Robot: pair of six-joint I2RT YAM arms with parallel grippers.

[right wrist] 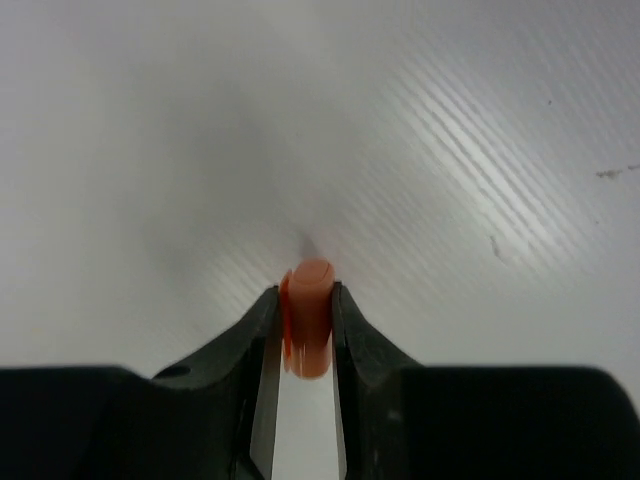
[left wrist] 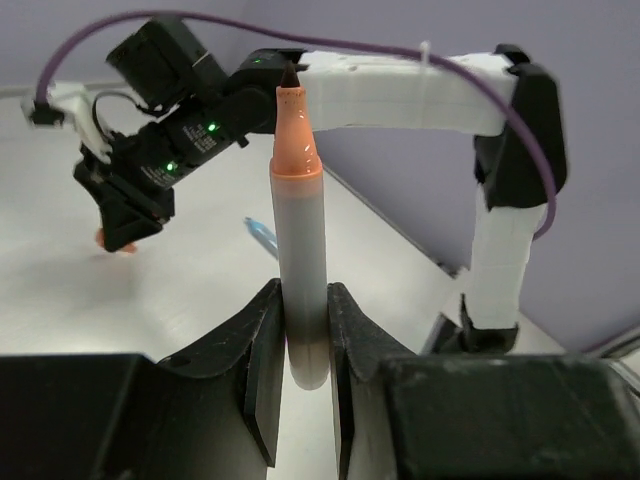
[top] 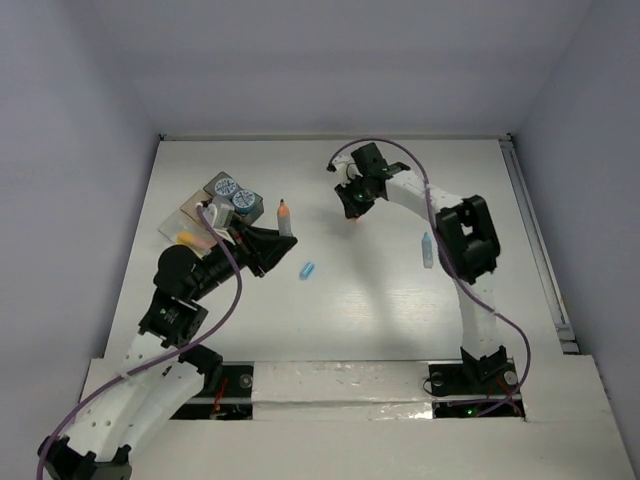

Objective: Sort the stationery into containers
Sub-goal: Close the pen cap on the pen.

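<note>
Near the table's far-left corner, the dark grey box is holding two round blue-patterned tubs. Just beside it, the left gripper is clamping an orange-tipped grey pen. Toward the middle of the far edge, the right gripper is pinching a small orange cap.

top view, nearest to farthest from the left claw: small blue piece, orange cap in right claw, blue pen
1. small blue piece, just right of the left claw
2. orange cap, in the right claw, farther back
3. blue pen, far right
</note>
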